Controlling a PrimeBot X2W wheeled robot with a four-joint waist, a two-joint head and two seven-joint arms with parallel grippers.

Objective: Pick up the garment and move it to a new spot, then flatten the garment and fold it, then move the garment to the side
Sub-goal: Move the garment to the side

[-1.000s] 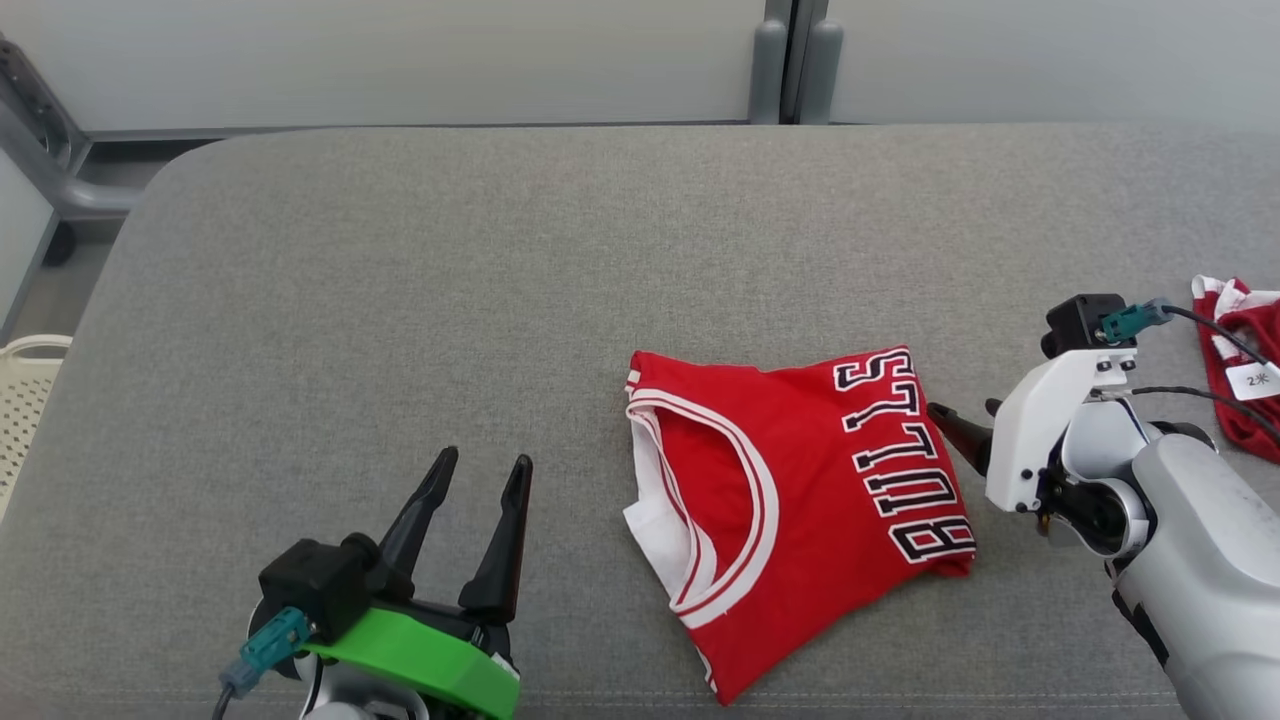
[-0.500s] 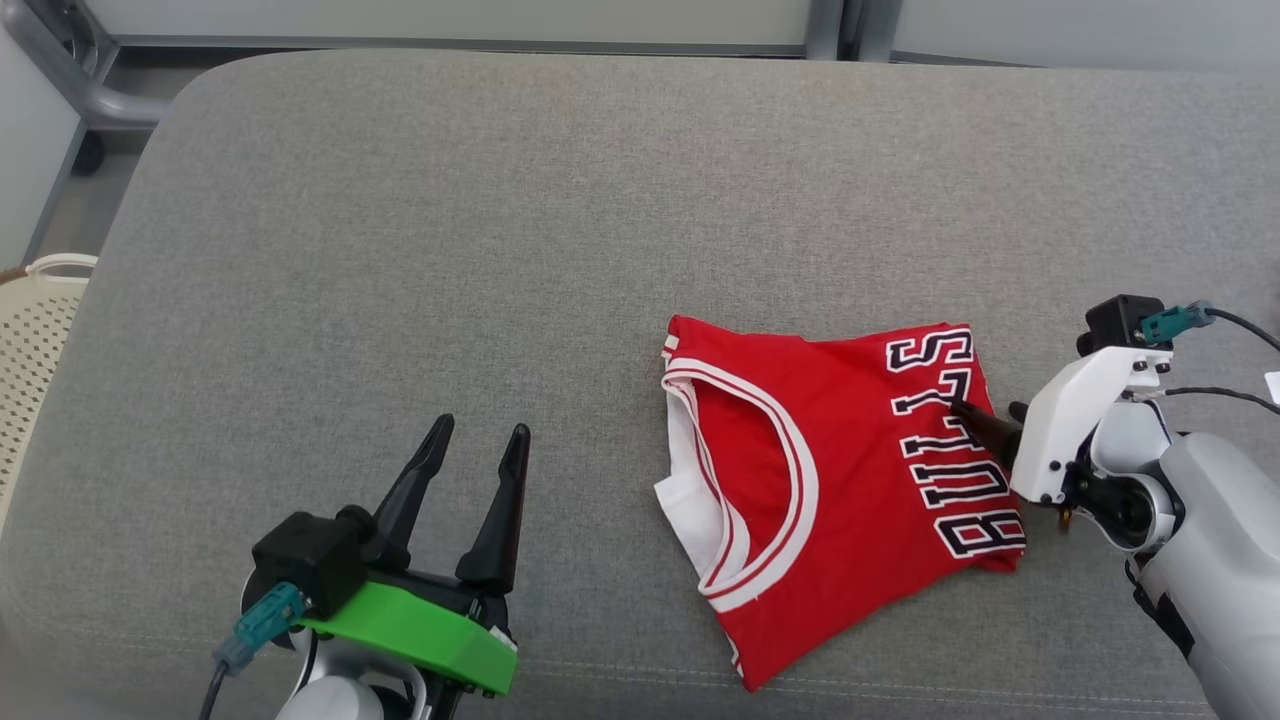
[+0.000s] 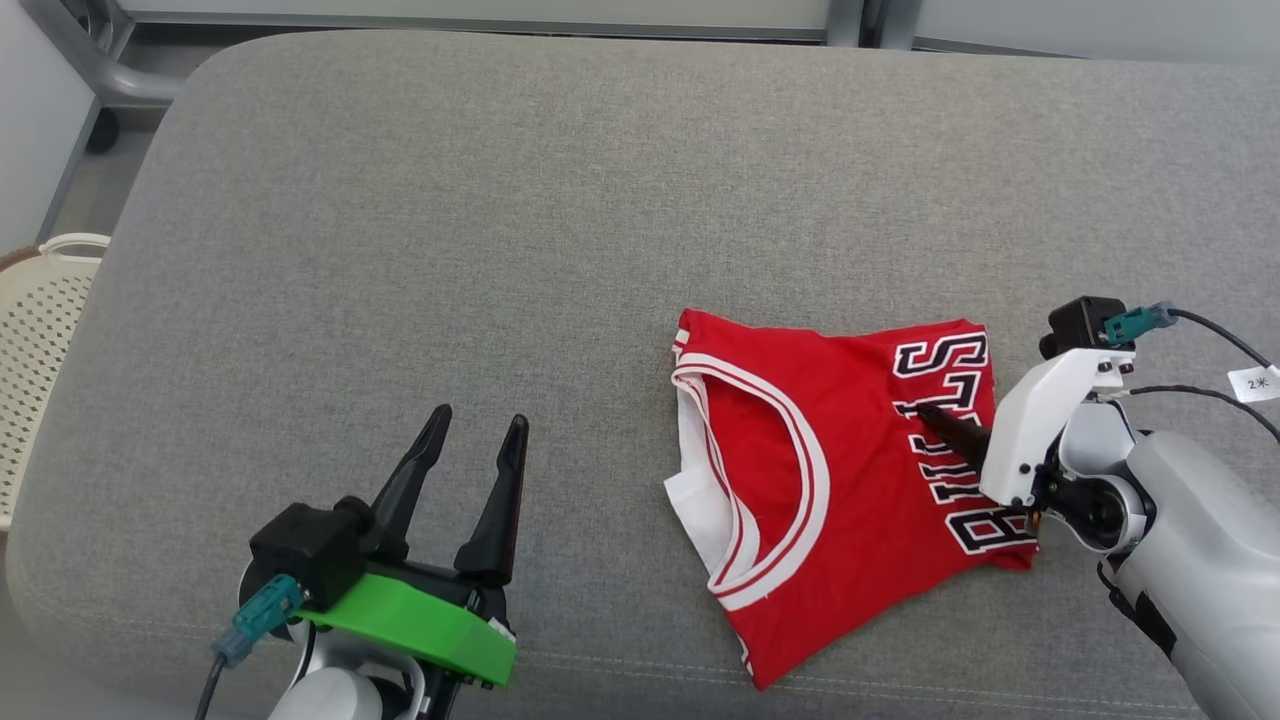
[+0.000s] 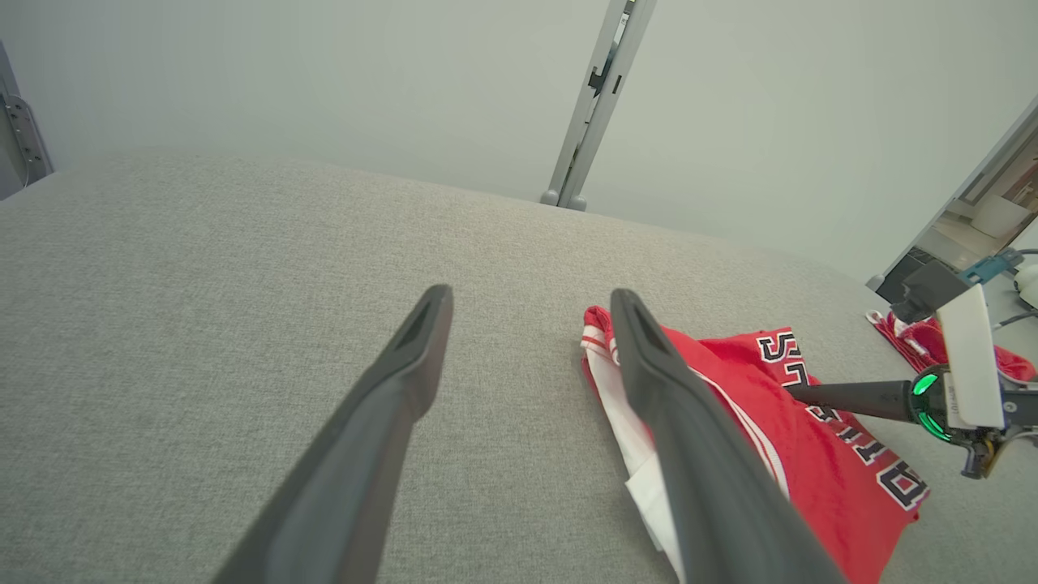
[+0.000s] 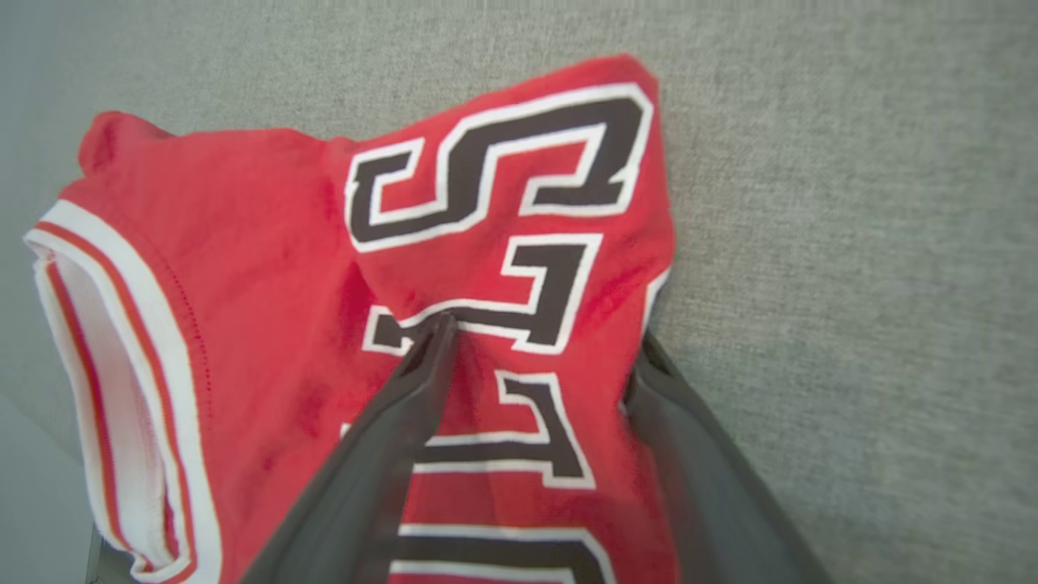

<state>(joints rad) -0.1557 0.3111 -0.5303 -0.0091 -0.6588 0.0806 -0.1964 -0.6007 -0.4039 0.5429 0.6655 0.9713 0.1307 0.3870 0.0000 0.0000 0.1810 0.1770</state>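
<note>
A folded red lettered jersey point(image 3: 850, 480) lies lower right on a grey fabric worktop point(image 3: 500, 200). The right gripper point(image 5: 543, 337), spread wide, straddles its edge; the left gripper point(image 3: 480, 418) gapes wide, lower left.

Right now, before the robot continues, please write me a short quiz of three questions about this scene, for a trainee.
1. True or false: the left gripper stands open, apart from the folded red jersey with black letters.
2. The right gripper stands open astride which part of the jersey? A. white-trimmed neckline; B. lettered edge; C. no part.
3. What does the jersey lie on?
Key: 1 true; 2 B; 3 the grey fabric cushion.
</note>
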